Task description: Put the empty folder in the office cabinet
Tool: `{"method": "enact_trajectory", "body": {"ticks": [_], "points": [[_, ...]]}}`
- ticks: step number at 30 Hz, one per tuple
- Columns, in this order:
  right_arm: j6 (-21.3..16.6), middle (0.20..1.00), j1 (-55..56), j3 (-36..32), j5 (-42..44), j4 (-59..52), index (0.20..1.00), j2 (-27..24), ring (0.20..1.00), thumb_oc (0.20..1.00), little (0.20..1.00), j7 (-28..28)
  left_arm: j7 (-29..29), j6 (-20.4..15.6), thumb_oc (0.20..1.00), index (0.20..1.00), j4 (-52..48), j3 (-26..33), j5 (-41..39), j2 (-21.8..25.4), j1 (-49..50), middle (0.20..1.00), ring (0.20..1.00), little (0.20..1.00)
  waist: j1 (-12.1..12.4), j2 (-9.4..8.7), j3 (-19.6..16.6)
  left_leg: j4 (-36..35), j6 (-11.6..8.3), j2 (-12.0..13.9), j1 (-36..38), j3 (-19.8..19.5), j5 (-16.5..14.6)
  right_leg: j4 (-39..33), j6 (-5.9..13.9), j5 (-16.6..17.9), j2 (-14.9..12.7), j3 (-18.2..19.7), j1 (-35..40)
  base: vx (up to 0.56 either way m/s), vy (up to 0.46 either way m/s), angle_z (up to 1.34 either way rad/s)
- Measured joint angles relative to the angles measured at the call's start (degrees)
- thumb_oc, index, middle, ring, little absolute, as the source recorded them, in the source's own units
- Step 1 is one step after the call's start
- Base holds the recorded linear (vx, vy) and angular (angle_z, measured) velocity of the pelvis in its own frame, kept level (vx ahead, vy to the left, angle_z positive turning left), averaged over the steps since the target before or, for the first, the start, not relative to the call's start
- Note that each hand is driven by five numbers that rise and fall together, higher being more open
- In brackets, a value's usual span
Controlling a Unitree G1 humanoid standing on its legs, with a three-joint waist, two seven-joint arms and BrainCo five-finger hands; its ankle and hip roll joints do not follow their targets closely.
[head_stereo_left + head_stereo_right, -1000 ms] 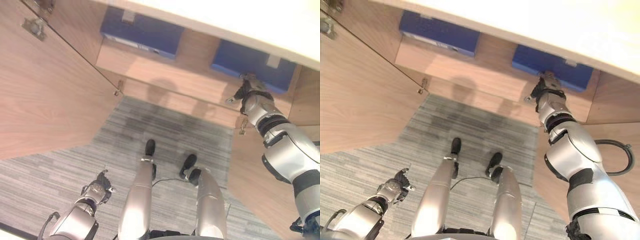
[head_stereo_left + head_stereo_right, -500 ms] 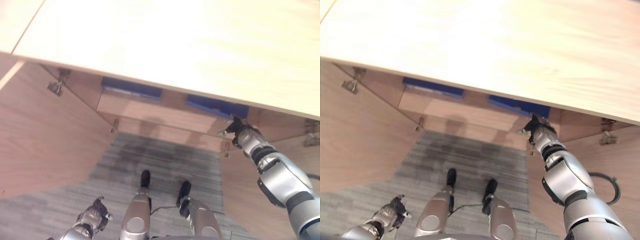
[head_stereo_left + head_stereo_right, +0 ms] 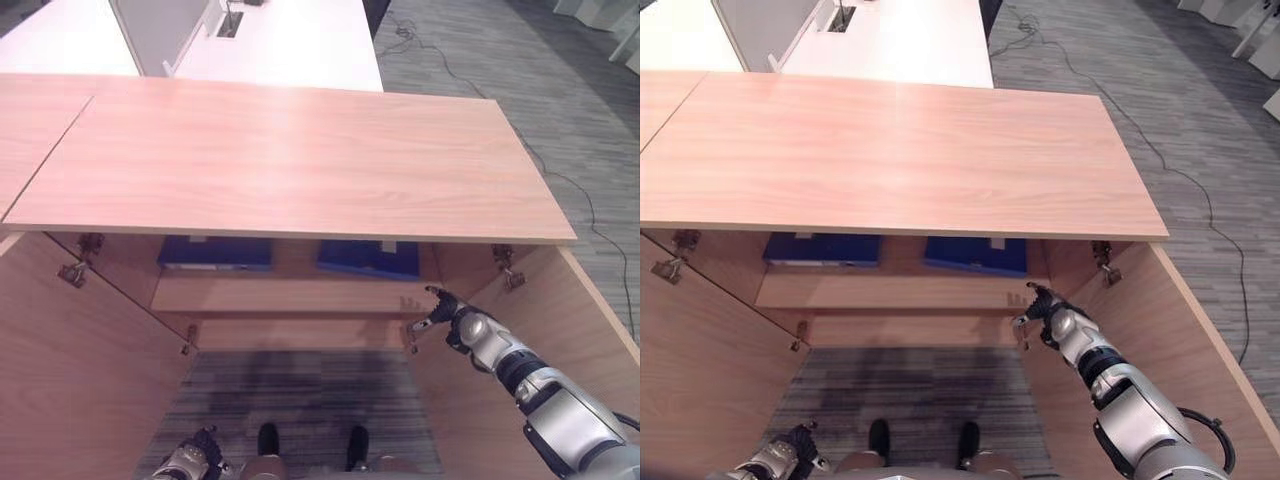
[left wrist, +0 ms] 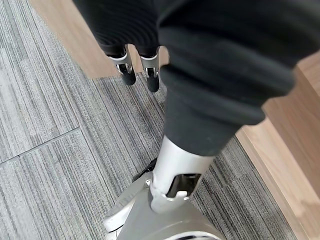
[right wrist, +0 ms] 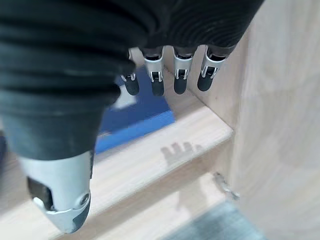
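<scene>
Both eye views look steeply down from the head onto the wooden cabinet top (image 3: 290, 150), its open front below, grey carpet (image 3: 910, 400) at the bottom edge. They share the same scene (slightly offset sideways), including the two blue folders (image 3: 368, 257) on the shelf (image 3: 890, 290). The left wrist view faces the carpet from well above. The right wrist view looks along its hand (image 5: 165, 80) into the cabinet, close to the shelf.

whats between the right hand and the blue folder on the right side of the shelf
Only bare shelf lies between the open right hand and the right blue folder, seen in the left eye view.
</scene>
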Motion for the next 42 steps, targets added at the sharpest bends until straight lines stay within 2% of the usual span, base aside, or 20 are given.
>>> {"method": "enact_trajectory", "body": {"ticks": [5,10,13,15,19,20,21,22,23,24,25,26,27,28,29,30,31,34,39,42], "points": [[-0.05,1.000,1.32,-1.88,0.00,-4.90,1.000,-1.89,1.000,1.000,1.000,0.45,-0.90,0.50,1.000,1.000,0.05,0.21,1.87,0.01,3.43,1.000,1.000,1.000,0.26,0.43,-0.09,-0.68,-0.10,0.09,0.62,-0.04,0.08,-1.50,-0.08,0.73,0.38,-0.15,1.04,0.00,0.000,0.00],[-0.03,1.000,8.82,-4.58,0.81,-4.50,1.000,0.03,1.000,1.000,1.000,1.07,-1.88,0.60,1.000,1.000,-0.05,1.70,4.10,0.09,5.17,1.000,1.000,1.000,1.08,1.23,-0.21,-1.23,-0.08,0.11,2.32,-0.21,0.06,-1.52,-0.37,0.51,0.40,-0.50,2.66,0.00,-0.025,0.02],[-0.28,1.000,10.61,-4.52,2.82,1.65,1.000,2.60,1.000,1.000,1.000,1.69,-2.19,0.60,1.000,1.000,-1.36,1.65,4.60,0.17,4.33,1.000,1.000,1.000,1.81,2.01,0.12,-0.42,-0.22,0.44,1.70,-0.61,0.16,-1.50,-0.38,0.47,0.70,-0.82,2.61,-0.12,-0.063,0.08],[-0.08,1.000,11.54,-4.44,5.63,7.94,1.000,4.47,1.000,1.000,1.000,1.45,-2.31,0.48,1.000,1.000,-2.09,0.75,4.54,-0.02,1.34,1.000,1.000,1.000,2.12,2.78,0.47,2.70,-0.53,0.80,-2.01,-2.43,0.16,-0.81,-0.52,0.41,1.24,-2.19,0.94,-0.22,-0.070,0.35],[-0.07,1.000,14.39,-4.81,7.56,12.98,1.000,7.76,1.000,1.000,1.000,0.39,-1.64,0.47,1.000,1.000,-1.82,-1.42,4.51,-2.32,-2.87,1.000,1.000,1.000,3.05,4.03,1.43,5.65,-0.69,1.41,-4.74,-4.14,0.26,1.18,-2.08,-0.51,1.15,-3.39,-0.63,-0.06,0.033,0.19],[-0.12,1.000,15.50,-4.66,7.55,12.96,1.000,8.34,1.000,1.000,1.000,0.35,-1.57,0.22,1.000,1.000,-1.63,-1.43,4.51,-3.01,-3.17,1.000,1.000,1.000,2.97,4.22,1.43,6.39,-1.06,1.59,-4.80,-4.07,-0.05,1.77,-2.28,-0.65,1.20,-3.42,-0.64,-0.07,0.118,-0.03],[-0.16,1.000,16.23,-4.71,7.54,13.14,1.000,8.66,1.000,1.000,1.000,0.20,-1.47,0.28,1.000,1.000,-1.45,-1.21,4.49,-3.25,-3.26,1.000,1.000,1.000,2.78,3.82,1.64,7.17,-2.50,1.55,-4.83,-4.07,-1.13,1.71,-2.81,-0.48,0.86,-3.53,-0.59,-0.05,0.098,-0.03],[-0.17,1.000,16.87,-4.77,7.56,13.53,1.000,9.15,1.000,1.000,1.000,0.05,-1.46,0.32,1.000,1.000,-1.25,-0.64,4.49,-3.31,-3.31,1.000,1.000,1.000,2.39,2.45,2.35,11.00,-2.62,1.00,-5.49,-4.21,-3.05,1.41,-4.01,0.35,-0.19,-3.75,-0.09,-0.03,0.094,-0.04],[-0.06,1.000,17.29,-4.82,7.57,13.84,1.000,9.80,1.000,1.000,1.000,-0.09,-1.37,0.36,1.000,1.000,-1.07,-0.23,4.50,-3.25,-3.34,1.000,1.000,1.000,2.34,2.00,2.41,15.13,-1.38,0.24,-5.85,-4.62,-5.00,1.34,-4.36,0.76,-1.15,-3.71,0.60,-0.03,0.211,-0.02],[0.08,1.000,19.74,-5.52,7.90,14.06,1.000,10.56,1.000,1.000,1.000,0.07,-1.48,2.56,1.000,1.000,-5.71,-0.95,4.52,-1.80,-1.29,1.000,1.000,1.000,1.77,-0.26,2.67,20.38,-1.26,-0.48,-4.97,-5.47,-7.43,1.37,-3.66,0.80,-3.76,-4.38,0.99,-0.02,0.296,0.06],[-0.17,1.000,21.57,-7.83,8.76,13.84,1.000,10.03,1.000,1.000,1.000,0.23,-1.26,2.43,1.000,1.000,-12.98,-1.89,4.62,-0.07,2.42,1.000,1.000,1.000,0.93,-0.30,2.66,21.35,-1.35,-0.36,-4.41,-6.57,-7.77,1.42,-3.16,1.13,-4.61,-4.62,0.88,-0.01,0.338,0.11],[-0.05,1.000,22.82,-10.29,9.37,13.61,1.000,9.65,1.000,1.000,1.000,0.38,-1.46,1.45,1.000,1.000,-17.70,-1.91,4.55,1.01,5.27,1.000,1.000,1.000,0.57,0.12,2.79,20.10,-1.36,-0.31,-3.02,-6.76,-8.22,1.31,-2.47,1.61,-5.07,-4.76,1.12,0.00,0.302,0.22],[0.48,1.000,25.26,-14.61,10.00,15.36,1.000,8.23,1.000,1.000,1.000,0.13,-2.67,0.07,1.000,1.000,-21.79,-1.92,3.96,1.48,9.42,1.000,1.000,1.000,-0.70,2.44,2.17,12.44,-1.46,-0.04,2.06,-6.30,-9.39,0.66,-0.91,2.21,-5.42,-4.85,2.14,-0.04,0.309,0.14],[0.97,1.000,26.06,-15.48,10.09,15.80,1.000,7.21,1.000,1.000,1.000,0.08,-3.26,0.10,1.000,1.000,-21.67,-2.26,3.87,0.87,10.37,1.000,1.000,1.000,-0.89,3.93,1.57,8.98,-1.32,0.06,3.58,-5.81,-10.18,0.61,0.72,2.33,-4.90,-4.95,2.09,-0.07,0.314,0.15],[1.16,1.000,26.79,-16.91,11.20,18.09,1.000,7.41,1.000,1.000,1.000,-0.21,-4.34,0.38,1.000,1.000,-18.93,-3.16,3.32,0.31,10.46,1.000,1.000,1.000,-1.32,3.58,1.22,5.22,-0.65,-2.03,5.64,-5.07,-8.60,0.27,2.12,2.94,-6.91,-4.29,1.83,-0.07,0.293,0.07],[1.27,1.000,26.83,-17.84,12.11,18.86,1.000,7.75,1.000,1.000,1.000,-0.22,-4.76,0.46,1.000,1.000,-17.94,-3.32,3.13,0.12,10.65,1.000,1.000,1.000,-1.40,3.59,1.17,4.42,-0.28,-2.95,5.94,-5.12,-8.25,0.08,2.69,3.32,-7.60,-4.16,1.78,-0.11,0.331,0.08],[0.96,1.000,27.62,-19.29,13.10,19.87,1.000,8.76,1.000,1.000,1.000,-0.36,-5.54,0.75,1.000,1.000,-16.60,-4.38,1.94,0.17,10.73,1.000,1.000,1.000,-1.71,2.55,0.82,3.58,0.79,-5.10,6.07,-5.10,-7.84,-0.49,4.04,4.45,-9.60,-3.36,1.69,-0.11,0.322,0.07],[0.65,1.000,28.68,-22.46,14.92,21.60,1.000,11.10,1.000,1.000,1.000,-0.83,-5.52,0.48,1.000,1.000,-13.45,-5.00,1.62,-0.46,9.69,1.000,1.000,1.000,-2.21,2.24,-0.21,0.75,2.21,-7.16,7.12,-5.20,-6.50,-0.45,5.63,5.97,-11.52,-3.48,1.36,-0.12,0.276,0.05],[0.50,1.000,29.35,-25.06,18.30,22.30,1.000,12.89,1.000,1.000,1.000,-2.04,-4.42,0.36,1.000,1.000,-8.09,-5.15,1.54,-2.45,7.81,1.000,1.000,1.000,-4.58,1.70,-1.34,0.16,2.53,-8.19,7.56,-4.08,-6.37,-0.42,6.05,6.59,-12.11,-2.73,0.51,-0.12,0.212,-0.14],[-0.35,1.000,29.90,-27.23,18.83,24.06,1.000,12.88,1.000,1.000,1.000,-3.05,-3.04,0.42,1.000,1.000,-5.80,-4.84,1.90,-3.26,6.78,1.000,1.000,1.000,-5.01,1.91,-1.35,-0.60,3.01,-8.62,9.37,-1.71,-6.68,0.96,6.12,6.80,-12.12,-0.20,0.19,-0.19,0.345,-0.41]]}}
